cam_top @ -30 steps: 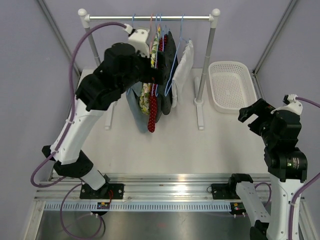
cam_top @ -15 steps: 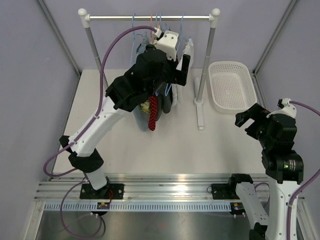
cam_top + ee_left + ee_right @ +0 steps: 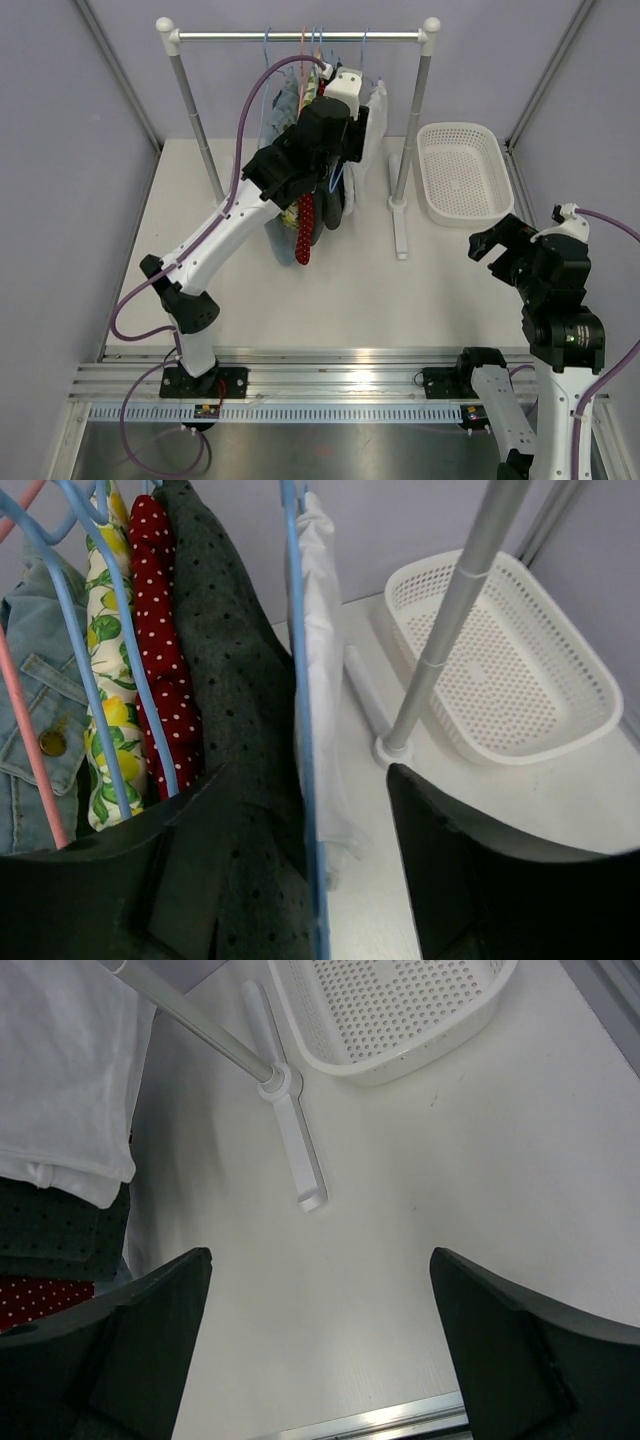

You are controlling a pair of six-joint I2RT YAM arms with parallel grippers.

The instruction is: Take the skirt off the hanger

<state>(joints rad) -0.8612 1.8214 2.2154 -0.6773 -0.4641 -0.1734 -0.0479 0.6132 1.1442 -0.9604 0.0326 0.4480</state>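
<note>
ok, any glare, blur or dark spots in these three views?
Top external: sharp, even light, glare on the base rail. Left wrist: basket crisp, dark dotted garment slightly soft up close, jaws underexposed. Right wrist: sharp, jaws near-black, bright strip at the bottom edge.

Between the fingers of the left end effector is a blue hanger, and beside it a plain white cloth. To the left of the end effector are a dark grey garment with black dots, a red cloth with white dots, a yellow-green lemon print and blue denim.
</note>
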